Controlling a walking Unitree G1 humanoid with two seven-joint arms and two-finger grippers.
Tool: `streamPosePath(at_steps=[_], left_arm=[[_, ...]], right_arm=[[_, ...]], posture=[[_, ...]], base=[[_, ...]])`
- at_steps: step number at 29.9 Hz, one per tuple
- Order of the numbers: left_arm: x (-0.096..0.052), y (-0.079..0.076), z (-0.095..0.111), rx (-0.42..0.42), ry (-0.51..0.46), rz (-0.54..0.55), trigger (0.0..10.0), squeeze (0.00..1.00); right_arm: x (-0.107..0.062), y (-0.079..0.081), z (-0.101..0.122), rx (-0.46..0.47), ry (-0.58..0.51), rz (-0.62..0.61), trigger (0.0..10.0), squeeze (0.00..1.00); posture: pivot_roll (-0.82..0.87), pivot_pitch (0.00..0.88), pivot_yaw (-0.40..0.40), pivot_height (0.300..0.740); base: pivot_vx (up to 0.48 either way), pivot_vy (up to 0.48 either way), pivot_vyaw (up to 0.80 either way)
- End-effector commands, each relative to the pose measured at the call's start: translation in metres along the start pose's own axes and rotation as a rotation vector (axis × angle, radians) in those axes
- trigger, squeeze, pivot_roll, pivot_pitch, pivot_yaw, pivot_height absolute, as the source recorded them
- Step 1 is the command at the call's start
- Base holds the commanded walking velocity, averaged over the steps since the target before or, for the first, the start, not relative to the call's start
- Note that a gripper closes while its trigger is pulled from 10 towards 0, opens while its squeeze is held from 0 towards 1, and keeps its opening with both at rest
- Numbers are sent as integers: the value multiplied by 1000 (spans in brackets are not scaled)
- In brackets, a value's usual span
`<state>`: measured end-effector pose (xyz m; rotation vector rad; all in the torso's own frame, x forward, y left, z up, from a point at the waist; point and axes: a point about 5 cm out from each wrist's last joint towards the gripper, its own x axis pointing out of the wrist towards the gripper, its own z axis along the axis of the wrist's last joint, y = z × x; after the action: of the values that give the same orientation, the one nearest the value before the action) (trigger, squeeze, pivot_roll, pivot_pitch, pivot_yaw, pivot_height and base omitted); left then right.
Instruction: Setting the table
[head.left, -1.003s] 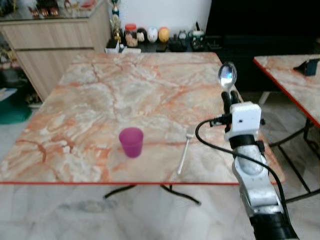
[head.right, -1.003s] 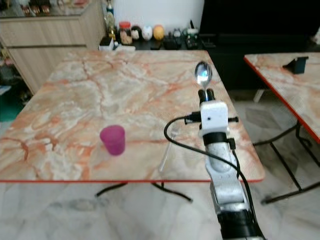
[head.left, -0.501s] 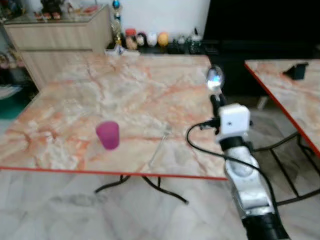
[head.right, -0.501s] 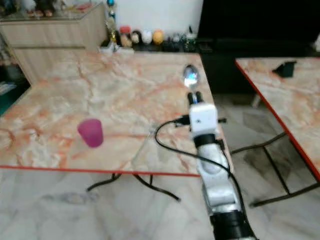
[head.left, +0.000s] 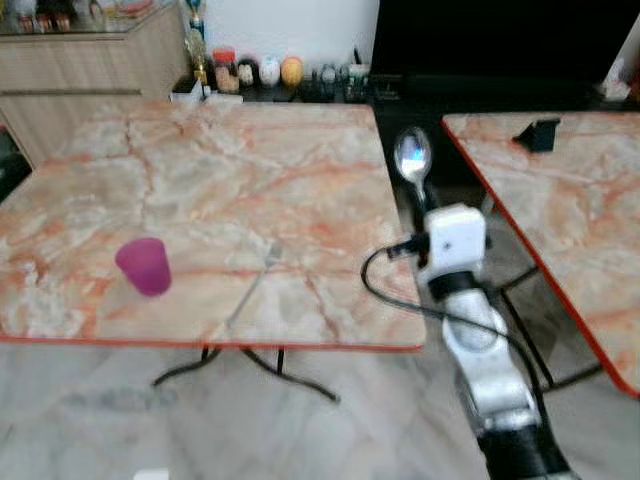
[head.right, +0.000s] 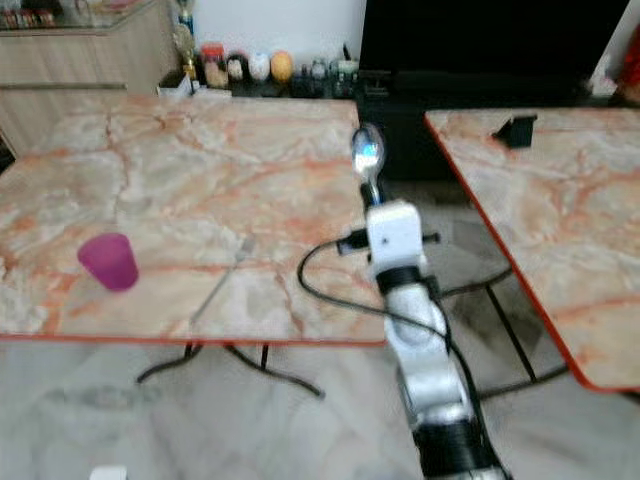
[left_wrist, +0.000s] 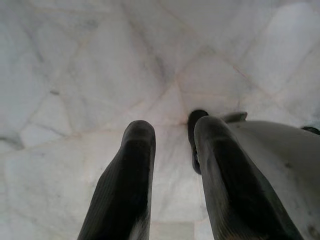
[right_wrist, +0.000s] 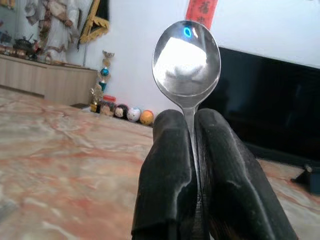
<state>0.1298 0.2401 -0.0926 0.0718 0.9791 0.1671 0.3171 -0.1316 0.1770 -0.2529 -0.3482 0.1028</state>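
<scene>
My left gripper hangs slack, apart, over floor. My right gripper clenches the spoon by its neck, bowl at 12 o'clock, off the table edge. Light, stiff, slippery. Cup, probably a fork, at 9 o'clock.

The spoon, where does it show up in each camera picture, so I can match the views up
Left eye view: the spoon stands bowl-up in the right gripper, past the near table's right edge.
Right eye view: the same, right of centre.
Right wrist view: bowl at top centre, handle pinched between the two black fingers.
Left wrist view: floor tiles beyond the left gripper.
Shared landmark: the row of small round ornaments by the white wall.
</scene>
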Motion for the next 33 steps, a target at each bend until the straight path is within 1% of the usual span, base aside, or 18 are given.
streamPosePath(at_steps=[1, 33], left_arm=[[-1, -2, -5, 9, 22, -4, 10000, 0], [-2, 0, -7, 41, 27, -6, 10000, 0]], right_arm=[[1, -6, 1, 1, 1, -20, 10000, 0], [-1, -1, 0, 11, 2, -16, 10000, 0]], posture=[[-80, 0, 12, 732], [-88, 0, 28, 732]], base=[[0, -274, 0], [0, -276, 0]])
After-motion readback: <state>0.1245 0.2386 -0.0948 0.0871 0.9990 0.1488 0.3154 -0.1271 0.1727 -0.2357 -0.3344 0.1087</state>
